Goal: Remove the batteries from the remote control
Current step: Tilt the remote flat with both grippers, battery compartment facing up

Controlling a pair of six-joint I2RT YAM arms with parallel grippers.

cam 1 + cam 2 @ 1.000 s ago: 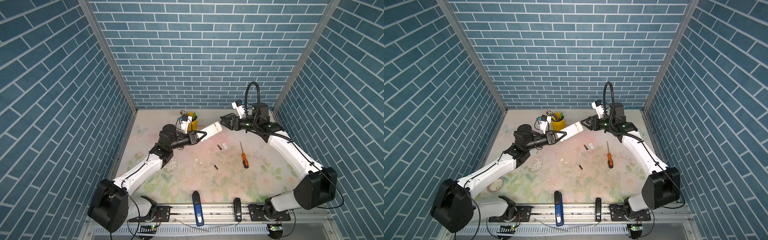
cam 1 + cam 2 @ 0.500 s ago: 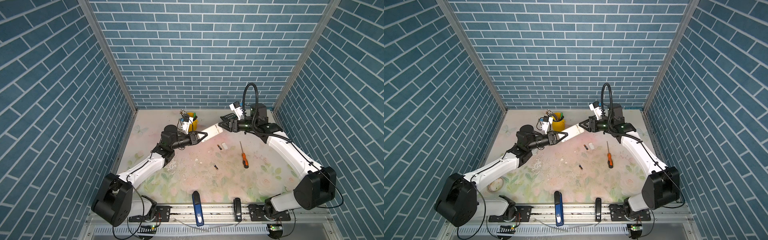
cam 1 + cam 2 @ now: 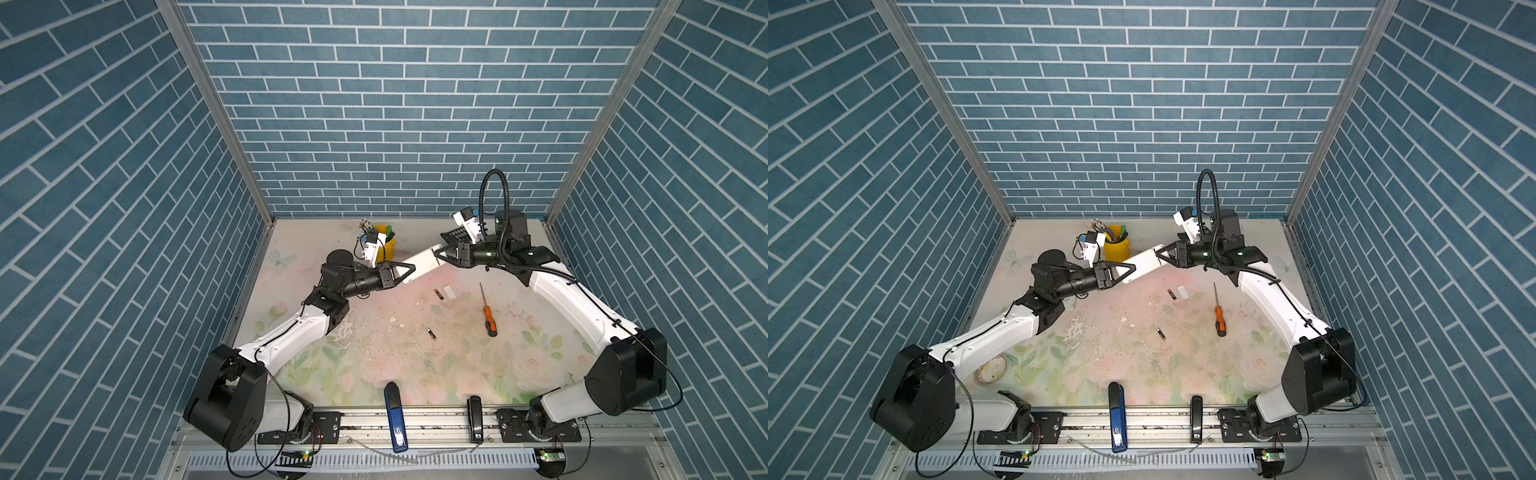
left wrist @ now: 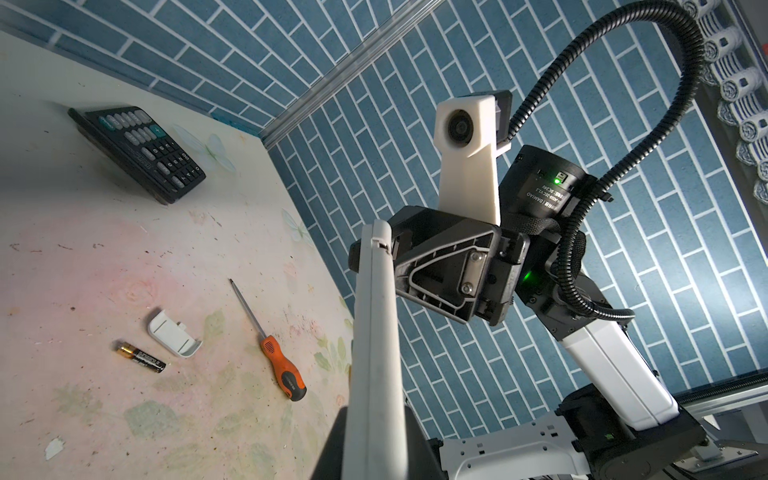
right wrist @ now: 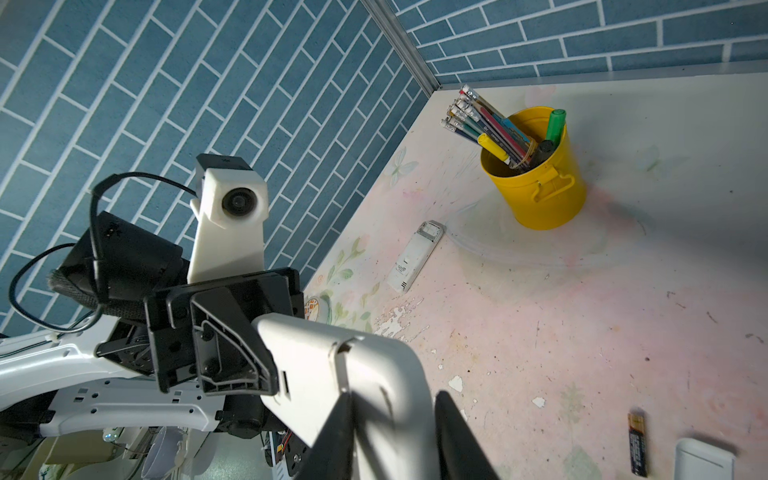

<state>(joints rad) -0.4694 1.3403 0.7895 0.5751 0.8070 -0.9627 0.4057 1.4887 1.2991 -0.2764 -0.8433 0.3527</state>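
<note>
Batteries: near battery [image 3: 431, 333] lies loose on the table [image 3: 374, 357]. Far battery [image 3: 439, 294] lies farther back, just beside a white cover [image 3: 449, 291], with the screwdriver [image 3: 487, 311] to their right. Beyond, the white remote control [image 3: 422, 262] is held off the table. The left gripper [image 3: 409, 272] is clamped on its left end. The right gripper [image 3: 442, 254] straddles its right end; firm contact cannot be told.
</note>
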